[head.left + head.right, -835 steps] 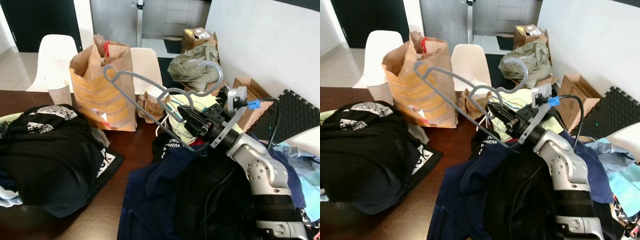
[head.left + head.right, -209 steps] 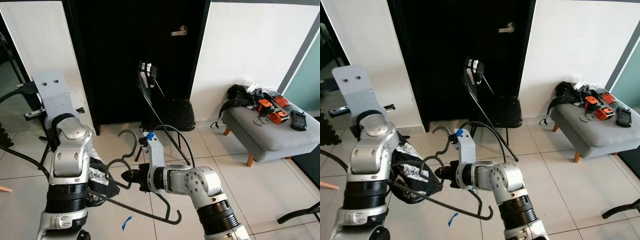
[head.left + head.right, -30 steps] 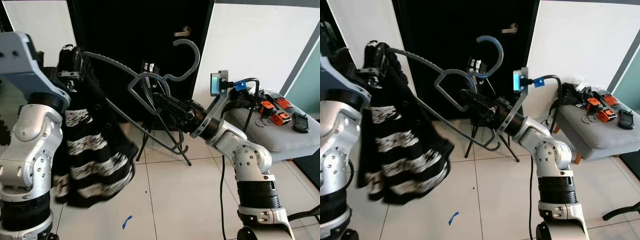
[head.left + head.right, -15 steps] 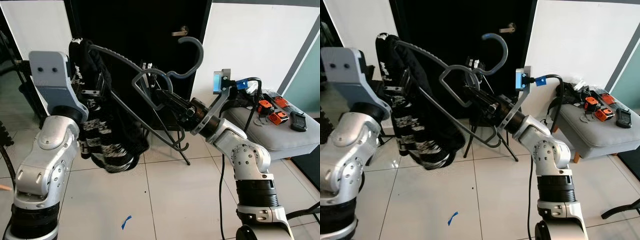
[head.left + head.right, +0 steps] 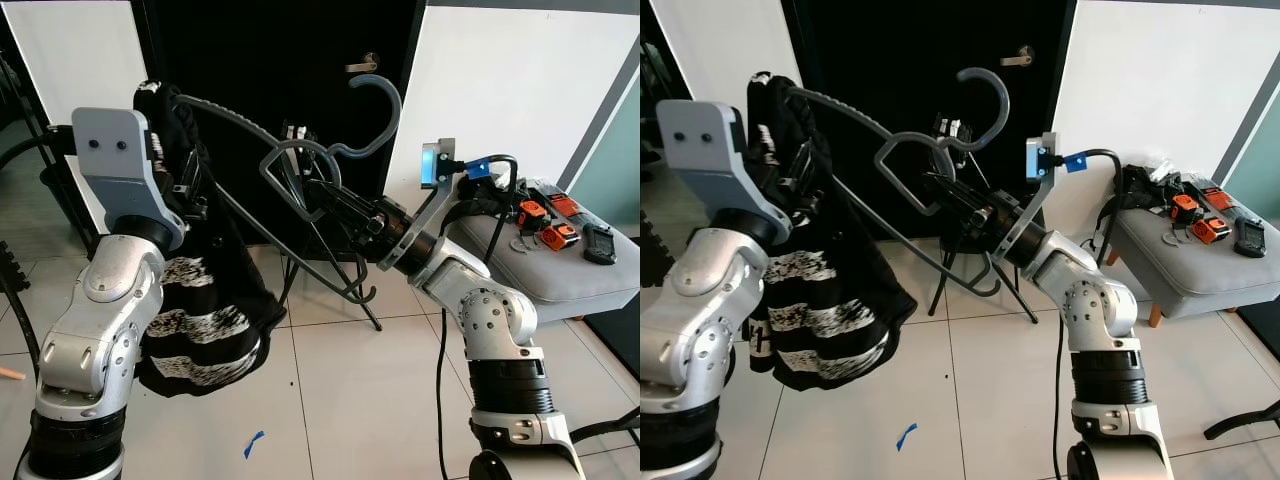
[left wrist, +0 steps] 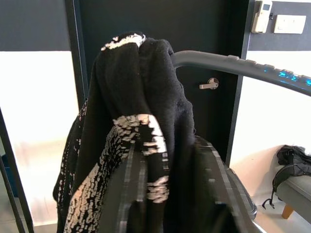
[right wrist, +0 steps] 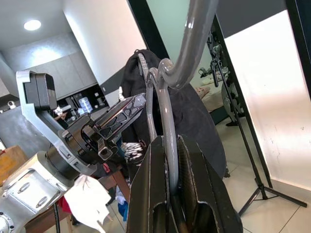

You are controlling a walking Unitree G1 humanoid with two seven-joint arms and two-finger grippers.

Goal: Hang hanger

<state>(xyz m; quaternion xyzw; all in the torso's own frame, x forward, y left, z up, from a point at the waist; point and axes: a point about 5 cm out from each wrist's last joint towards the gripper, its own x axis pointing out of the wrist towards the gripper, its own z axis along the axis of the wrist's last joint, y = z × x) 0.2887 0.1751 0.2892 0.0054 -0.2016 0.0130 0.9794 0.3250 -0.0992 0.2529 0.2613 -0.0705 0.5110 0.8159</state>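
Note:
A grey plastic hanger (image 5: 398, 112) is held up in front of the black door, hook uppermost. My right gripper (image 5: 322, 192) is shut on the hanger's neck, and the right wrist view shows the grey bar (image 7: 165, 97) clamped between the fingers (image 7: 154, 160). A black garment with white stripes (image 5: 200, 320) is draped over the hanger's left shoulder and hangs down beside my left arm. My left gripper (image 6: 167, 158) is shut on this black garment (image 6: 141, 87) just under the hanger's arm (image 6: 218, 60).
Behind the hanger is a black door (image 5: 250, 50) with a lever handle (image 5: 362, 66). A black folding chair (image 5: 368, 312) stands before it. A grey ottoman (image 5: 590, 280) with orange and black items (image 5: 545, 225) is at the right. Blue tape (image 5: 252, 443) lies on the tiled floor.
The garment, its lower edge a little higher half a second ago, now hangs down long from the hanger's left shoulder. My left arm has shifted slightly; the right gripper keeps its hold.

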